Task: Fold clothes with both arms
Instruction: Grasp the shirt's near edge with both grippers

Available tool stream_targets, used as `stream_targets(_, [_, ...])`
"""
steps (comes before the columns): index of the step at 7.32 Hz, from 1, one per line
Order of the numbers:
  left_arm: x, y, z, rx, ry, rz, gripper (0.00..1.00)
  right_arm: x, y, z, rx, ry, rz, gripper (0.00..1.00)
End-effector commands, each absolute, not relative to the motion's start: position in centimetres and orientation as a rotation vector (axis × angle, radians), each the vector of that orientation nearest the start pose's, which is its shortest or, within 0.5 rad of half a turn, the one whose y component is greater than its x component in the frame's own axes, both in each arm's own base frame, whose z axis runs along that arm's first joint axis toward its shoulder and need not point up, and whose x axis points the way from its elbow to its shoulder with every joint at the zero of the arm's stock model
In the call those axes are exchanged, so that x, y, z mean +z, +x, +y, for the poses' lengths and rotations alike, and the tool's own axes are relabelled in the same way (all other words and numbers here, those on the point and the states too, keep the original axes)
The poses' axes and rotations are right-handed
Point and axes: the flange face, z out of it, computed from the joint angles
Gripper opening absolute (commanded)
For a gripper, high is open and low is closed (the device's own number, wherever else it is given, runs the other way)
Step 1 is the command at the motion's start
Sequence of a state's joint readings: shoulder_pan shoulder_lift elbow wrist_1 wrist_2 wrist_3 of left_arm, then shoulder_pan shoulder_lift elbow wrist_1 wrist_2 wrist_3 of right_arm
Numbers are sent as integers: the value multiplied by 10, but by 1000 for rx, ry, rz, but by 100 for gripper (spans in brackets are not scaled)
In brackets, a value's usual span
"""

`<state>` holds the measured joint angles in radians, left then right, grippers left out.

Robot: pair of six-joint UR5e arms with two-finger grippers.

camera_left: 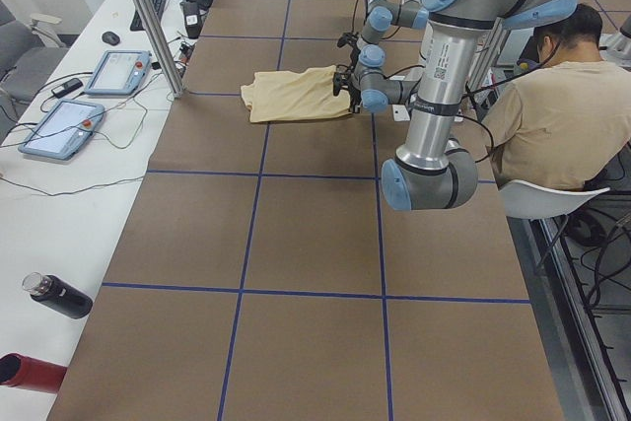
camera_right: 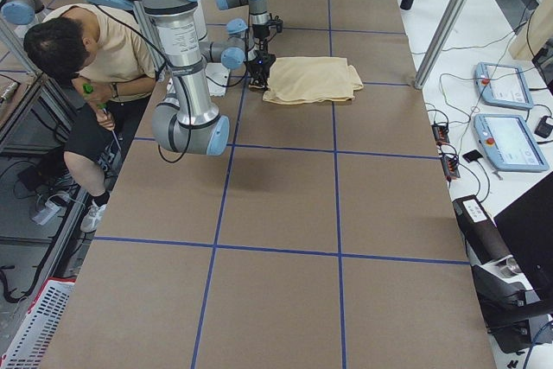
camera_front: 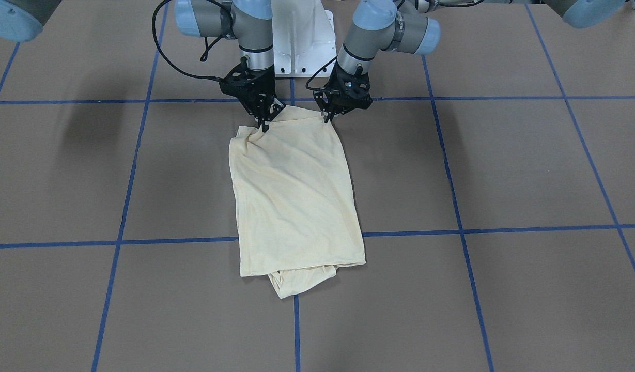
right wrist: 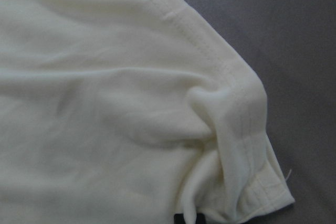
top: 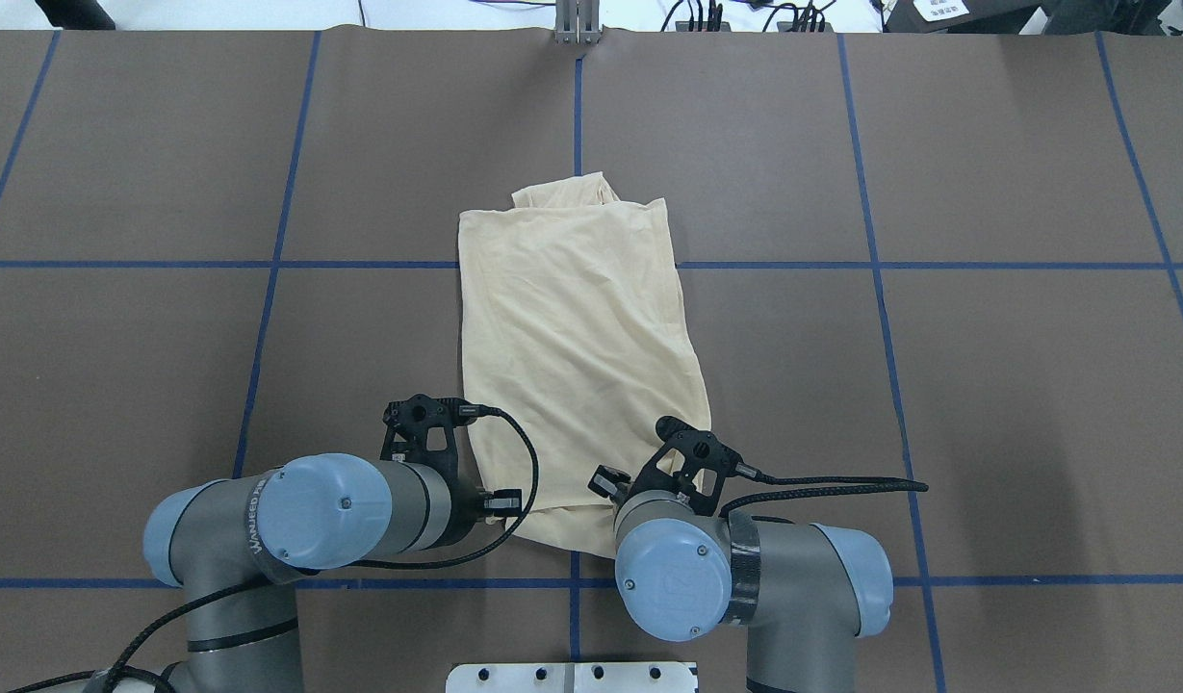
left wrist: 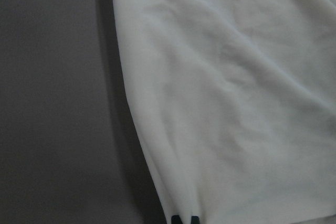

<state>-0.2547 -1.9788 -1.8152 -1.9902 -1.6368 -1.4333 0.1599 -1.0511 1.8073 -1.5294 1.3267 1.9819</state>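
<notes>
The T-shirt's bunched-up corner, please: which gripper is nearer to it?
Right. The right gripper pinches the T-shirt right at that bunched corner; the left gripper sits at the same edge's other corner.

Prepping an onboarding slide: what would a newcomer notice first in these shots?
A pale cream T-shirt, folded to a narrow rectangle, lies in the middle of the brown table with its blue tape grid. The left gripper and right gripper each pinch a corner of its robot-side edge, and the cloth puckers at the right one. A bunched layer pokes out from under the far edge.
</notes>
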Motion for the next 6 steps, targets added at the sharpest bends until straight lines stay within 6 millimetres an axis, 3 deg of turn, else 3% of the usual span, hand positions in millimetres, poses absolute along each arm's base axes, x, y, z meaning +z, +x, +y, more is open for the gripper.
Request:
stream_targets(1, [274,563,-278,-70,151,1063,0,249,-588,-262,626,140,-854,0])
stream_targets(2, [269,560,-277,-68,152,1075,0,242,-575,-263,630,139,-869,0])
stream_targets(3, [254,546,-273,-64,157,1111,0,233,-559,-250,616,131,-882,0])
stream_targets(4, [234,529,-266,-59,165,1159,0,225,-541,-223,579,111,-913,0])
stream_targets(6, [184,485,-217,-4,126,1208,0,198,-504,-159,513,134,-957,0])
